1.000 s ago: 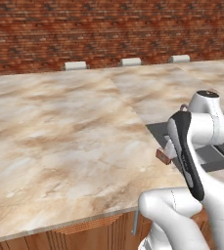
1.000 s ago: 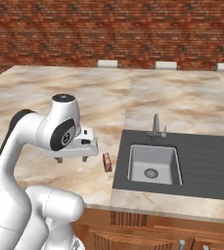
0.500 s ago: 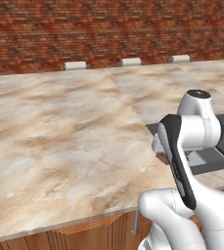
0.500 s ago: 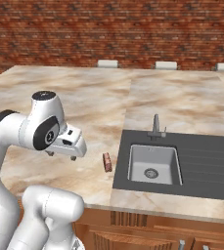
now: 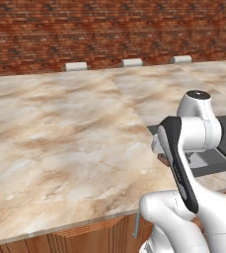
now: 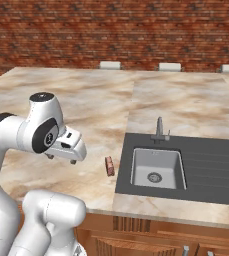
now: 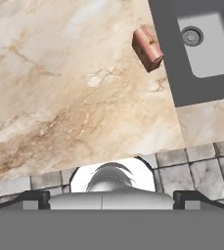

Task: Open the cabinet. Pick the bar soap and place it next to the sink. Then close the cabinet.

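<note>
Arm: the white arm (image 6: pixel 21 137) rises at the left of the right base view, elbow bent, its hand reaching toward the sink side.
Tool: the tool (image 6: pixel 61 159) hangs under the white hand, above the bench and clear of it; two small dark tips show below the hand. Its jaws stand wide apart and hold nothing.
Bench: the bench (image 6: pixel 86 105) is a marbled beige and tan top that runs to the left of the tool and on behind it, up to the brick wall.
Bar soap: the bar soap (image 6: pixel 109 166) lies on the bench just to the right of the tool, apart from it, untouched. It sits close beside the left edge of the sink surround. In the hand view the bar soap (image 7: pixel 147 48) shows as a small pinkish block with reddish-brown sides, next to the dark surround's edge.
Sink: the sink (image 6: pixel 157 168) is further right of the tool, beyond the soap: a grey basin with a round drain, set in a dark surround with a ribbed drainer on its far right.
Faucet: the faucet (image 6: pixel 160 129) stands at the back edge of the basin, upright.
Wall: the brick wall (image 6: pixel 116 35) closes the far side of the bench, with three pale outlets (image 6: pixel 109 65) along its foot.
Floor: grey floor tiles (image 7: pixel 201 166) show in the hand view below the front edge of the bench.
</note>
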{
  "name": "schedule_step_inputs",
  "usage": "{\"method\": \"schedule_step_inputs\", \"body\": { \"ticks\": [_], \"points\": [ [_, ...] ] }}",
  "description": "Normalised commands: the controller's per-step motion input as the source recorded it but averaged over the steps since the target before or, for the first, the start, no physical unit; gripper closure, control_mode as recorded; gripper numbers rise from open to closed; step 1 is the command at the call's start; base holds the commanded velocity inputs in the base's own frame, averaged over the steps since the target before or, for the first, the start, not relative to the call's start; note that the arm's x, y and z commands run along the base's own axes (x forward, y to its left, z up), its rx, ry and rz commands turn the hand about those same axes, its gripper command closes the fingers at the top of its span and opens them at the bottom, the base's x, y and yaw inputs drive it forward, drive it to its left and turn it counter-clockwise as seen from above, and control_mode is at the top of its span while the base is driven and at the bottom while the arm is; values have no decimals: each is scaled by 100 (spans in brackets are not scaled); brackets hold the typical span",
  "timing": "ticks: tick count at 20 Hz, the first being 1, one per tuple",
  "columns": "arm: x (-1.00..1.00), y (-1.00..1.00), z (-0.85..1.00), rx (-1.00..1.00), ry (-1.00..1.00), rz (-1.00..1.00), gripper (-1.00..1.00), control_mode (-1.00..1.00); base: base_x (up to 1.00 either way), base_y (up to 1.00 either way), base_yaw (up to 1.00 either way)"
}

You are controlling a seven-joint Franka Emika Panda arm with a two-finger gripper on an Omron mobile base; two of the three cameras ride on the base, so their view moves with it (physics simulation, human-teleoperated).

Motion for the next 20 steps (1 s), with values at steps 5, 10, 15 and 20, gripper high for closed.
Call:
{"method": "schedule_step_inputs", "body": {
  "ticks": [5, 10, 15, 20],
  "points": [
    [-4, 0, 0, 0, 0, 0, -100, 100, -12, 0, -1],
    [0, 0, 0, 0, 0, 0, -100, 100, -100, -34, -47],
    [0, 0, 0, 0, 0, 0, -100, 100, -57, -12, -84],
    [0, 0, 0, 0, 0, 0, -100, 100, 27, -5, -84]
  ]
}}
